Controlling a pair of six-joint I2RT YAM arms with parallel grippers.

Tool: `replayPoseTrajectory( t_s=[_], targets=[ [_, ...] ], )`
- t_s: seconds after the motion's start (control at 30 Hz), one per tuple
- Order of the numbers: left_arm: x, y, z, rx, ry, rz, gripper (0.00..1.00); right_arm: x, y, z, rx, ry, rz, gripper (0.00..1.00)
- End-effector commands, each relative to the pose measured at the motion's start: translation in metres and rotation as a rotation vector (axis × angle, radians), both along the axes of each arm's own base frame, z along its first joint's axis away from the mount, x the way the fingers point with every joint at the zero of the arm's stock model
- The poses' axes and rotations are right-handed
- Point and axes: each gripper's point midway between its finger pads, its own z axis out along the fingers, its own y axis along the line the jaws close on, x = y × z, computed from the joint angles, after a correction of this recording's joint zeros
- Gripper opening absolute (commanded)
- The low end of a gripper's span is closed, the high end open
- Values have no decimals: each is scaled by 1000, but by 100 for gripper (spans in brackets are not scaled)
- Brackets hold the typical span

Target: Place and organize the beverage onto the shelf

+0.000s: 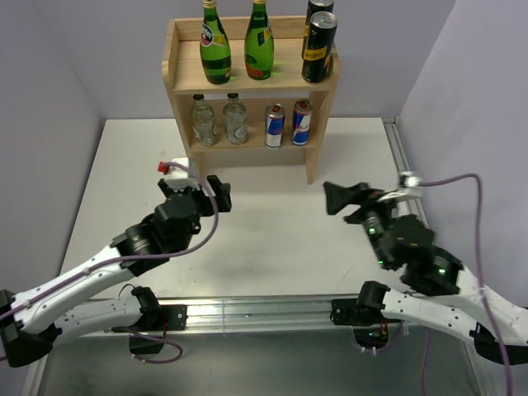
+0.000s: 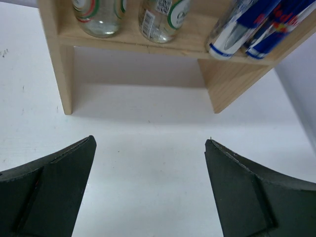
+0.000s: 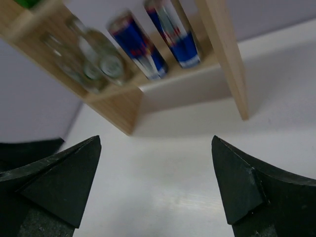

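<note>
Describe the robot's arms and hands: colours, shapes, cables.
The left arm and right arm have white segments and black joints. A purple cable loops along each. The left hand and right hand have two black wedge-shaped fingers. A red-and-white part sits by the left wrist; green lights dot the right arm.

shelf (image 1: 178,82): pale wood
top-tier bottles (image 1: 216,51): green
top-tier cans (image 1: 318,49): black with gold
lower-tier bottles (image 1: 205,122): clear
lower-tier cans (image 1: 275,126): blue and silver
bench (image 1: 272,243): white

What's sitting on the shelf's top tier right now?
On the shelf top tier stand two green bottles and, at the right, two black cans, one behind the other. The front can covers most of the rear can.
</note>
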Motion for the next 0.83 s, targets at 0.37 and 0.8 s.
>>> replayPoseTrajectory(
  t_s=[0.37, 0.8],
  targets=[
    [-39, 61, 70, -153, -65, 56, 99, -35, -54, 98, 81, -166, 49, 100],
    [-39, 63, 78, -158, -80, 60, 99, -33, -55, 95, 47, -165, 42, 100]
  ],
)
